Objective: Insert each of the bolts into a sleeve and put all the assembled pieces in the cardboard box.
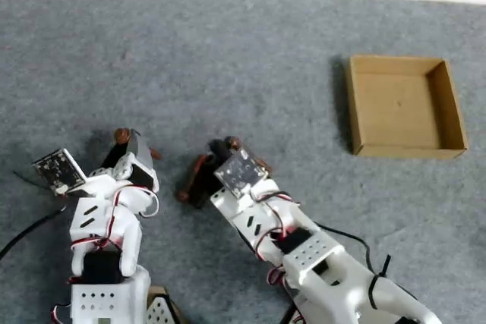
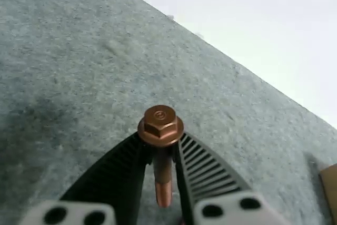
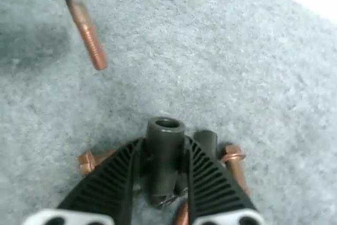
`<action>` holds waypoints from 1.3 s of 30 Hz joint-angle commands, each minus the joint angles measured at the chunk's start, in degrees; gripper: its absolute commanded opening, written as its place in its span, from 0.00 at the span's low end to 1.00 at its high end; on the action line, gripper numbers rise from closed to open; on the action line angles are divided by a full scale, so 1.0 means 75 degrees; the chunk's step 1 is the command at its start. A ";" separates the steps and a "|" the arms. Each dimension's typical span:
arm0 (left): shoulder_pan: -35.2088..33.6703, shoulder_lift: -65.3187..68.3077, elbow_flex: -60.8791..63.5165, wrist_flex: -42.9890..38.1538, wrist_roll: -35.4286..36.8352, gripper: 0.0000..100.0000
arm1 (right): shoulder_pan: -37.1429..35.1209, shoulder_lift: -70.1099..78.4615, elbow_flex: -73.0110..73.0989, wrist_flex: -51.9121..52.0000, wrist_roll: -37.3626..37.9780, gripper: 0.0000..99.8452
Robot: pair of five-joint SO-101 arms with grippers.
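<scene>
We see the right end effector [image 3: 164, 142] closed on 1 dark sleeve [image 3: 165, 135], gripped upright with its open bore facing up, low over the grey table [image 1: 228, 51]. We take that sleeve as our landmark. A second sleeve [image 3: 207, 140] lies just beside it. 2 loose bolts [image 3: 233, 162] lie flat on the table close to it, 1 on each side. The left end effector [image 2: 160, 143] is clamped narrowly on the shank of 1 copper bolt [image 2: 160, 126]. Its flanged hex head sits above the fingertips and its threaded end hangs free, near the held sleeve but apart from it. The cardboard box [image 1: 355, 108] rests on the table well apart from the sleeve, open side up.
</scene>
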State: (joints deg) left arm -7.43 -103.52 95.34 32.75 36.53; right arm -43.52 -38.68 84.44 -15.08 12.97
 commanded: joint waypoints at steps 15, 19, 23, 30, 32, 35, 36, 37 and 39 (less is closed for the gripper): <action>0.2069 -0.0135 -0.1823 -0.0059 -0.0234 0.00 | -0.0006 -0.0275 0.2010 -0.4530 0.1371 0.00; 0.2643 -0.0135 -0.1823 -0.0012 -0.0633 0.00 | -0.0006 -0.0275 0.2045 -0.4741 0.1371 0.00; 0.2702 -0.0135 -0.1928 -0.0012 -0.0293 0.00 | -0.0006 -0.0217 0.2057 -0.4730 0.1371 0.00; 0.2749 -0.0135 -0.2878 -0.0012 0.0164 0.00 | -0.0006 -0.0229 0.2045 -0.4026 0.1383 0.00; 0.2749 -0.0135 -0.2983 -0.0012 0.0176 0.00 | -0.0006 -0.0264 0.2010 -0.3745 0.1383 0.00; 0.2760 -0.0135 -0.2772 0.0000 0.0176 0.00 | -0.0006 -0.0264 0.1999 -0.3686 0.1383 0.00; 0.2819 -0.0135 -0.2655 0.0012 0.0176 0.00 | -0.0006 -0.0264 0.1999 -0.3686 0.1383 0.00; 0.2901 -0.0135 -0.2549 0.0035 0.0176 0.00 | -0.0006 -0.0264 0.1987 -0.3686 0.1383 0.00; 0.3089 -0.0135 -0.2479 0.0340 0.0176 0.00 | -0.0006 -0.0264 0.1987 -0.3686 0.1383 0.00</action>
State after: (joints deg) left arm 12.88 -103.60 76.97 33.10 37.32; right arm -43.43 -39.47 95.43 -42.86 22.90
